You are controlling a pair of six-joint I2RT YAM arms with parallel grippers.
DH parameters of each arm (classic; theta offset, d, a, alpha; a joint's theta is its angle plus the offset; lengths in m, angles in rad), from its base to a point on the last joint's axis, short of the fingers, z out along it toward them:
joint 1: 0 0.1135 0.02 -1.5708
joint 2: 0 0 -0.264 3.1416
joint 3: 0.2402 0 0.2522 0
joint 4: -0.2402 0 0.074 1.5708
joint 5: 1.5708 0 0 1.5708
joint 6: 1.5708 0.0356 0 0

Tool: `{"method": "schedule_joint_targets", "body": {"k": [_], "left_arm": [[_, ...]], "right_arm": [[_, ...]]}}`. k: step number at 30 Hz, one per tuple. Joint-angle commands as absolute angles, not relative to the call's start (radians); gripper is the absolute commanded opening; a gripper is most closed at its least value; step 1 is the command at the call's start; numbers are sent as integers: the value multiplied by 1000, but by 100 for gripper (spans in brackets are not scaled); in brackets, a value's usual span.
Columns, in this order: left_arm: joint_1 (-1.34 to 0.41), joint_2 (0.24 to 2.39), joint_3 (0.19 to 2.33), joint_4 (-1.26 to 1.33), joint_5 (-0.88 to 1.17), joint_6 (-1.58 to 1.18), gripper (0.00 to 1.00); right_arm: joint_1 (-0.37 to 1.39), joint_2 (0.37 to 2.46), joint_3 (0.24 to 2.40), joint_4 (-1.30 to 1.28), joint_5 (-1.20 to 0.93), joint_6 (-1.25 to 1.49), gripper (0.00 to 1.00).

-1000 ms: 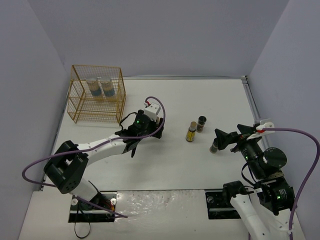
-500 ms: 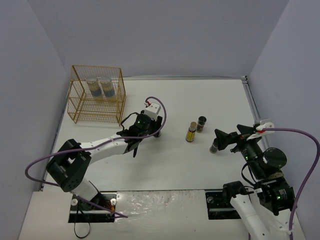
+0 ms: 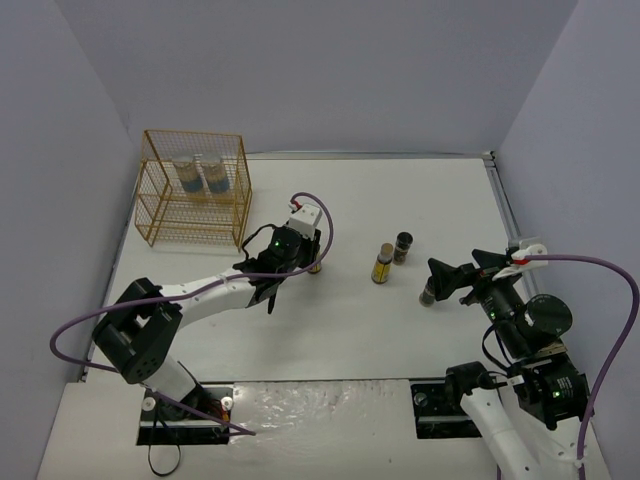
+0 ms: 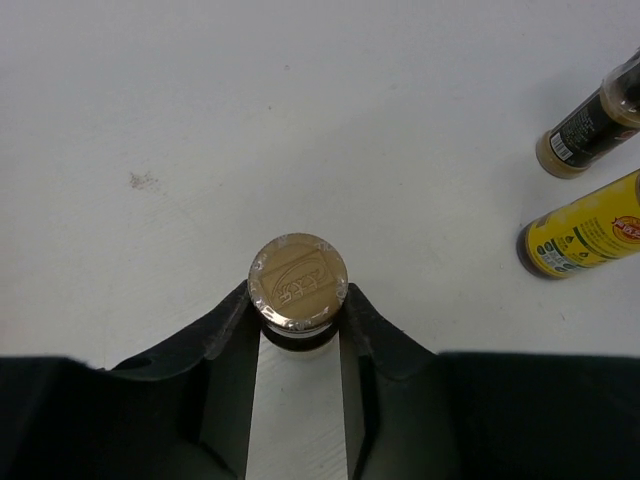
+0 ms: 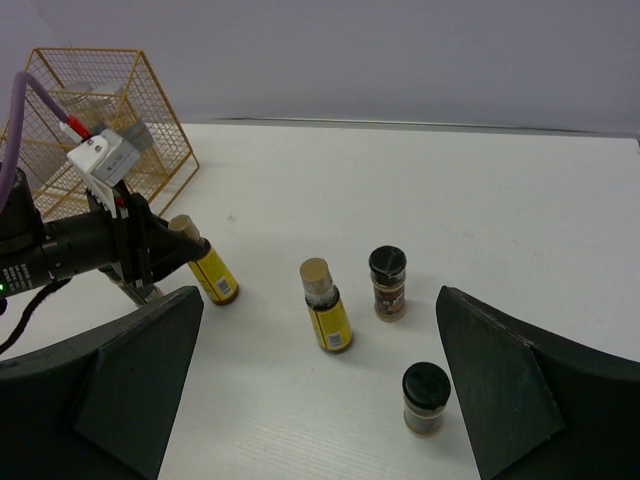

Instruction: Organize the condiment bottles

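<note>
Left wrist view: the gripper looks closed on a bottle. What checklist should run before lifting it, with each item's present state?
1. Left gripper shut on the yellow-labelled bottle, near its cap: ok.
2. Bottle centred in the grip: ok.
3. Second yellow-labelled bottle and black-lidded jar stand apart from it: ok.
4. Right gripper open, holding nothing: ok.
5. Room for it in the gold wire rack: cannot tell.
</note>
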State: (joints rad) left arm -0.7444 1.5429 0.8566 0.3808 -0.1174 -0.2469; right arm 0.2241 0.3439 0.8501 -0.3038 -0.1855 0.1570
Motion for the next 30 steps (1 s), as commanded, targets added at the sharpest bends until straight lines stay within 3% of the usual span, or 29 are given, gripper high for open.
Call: {"method": "schedule_joint_targets", "body": {"k": [1,3,9,19,30], "left_arm": [[-749,1488,916,475,-129,-246,11],[-749,1472,916,474,-129,-245,1],[-749,1383,950,419,-148,-223,0],[-661,1190,1178,89,-291,-164,0],[-168,1210,1296,40,-118,-153,0]], "right_arm": [[228,351,853,-229,-204,166,100],[229,348,853,-229,-204,167,100],[229,348,853,-230,-206,169,100],[229,345,862,-229,-210,169,100],[227,360,868,-229,-220,158,100]]}}
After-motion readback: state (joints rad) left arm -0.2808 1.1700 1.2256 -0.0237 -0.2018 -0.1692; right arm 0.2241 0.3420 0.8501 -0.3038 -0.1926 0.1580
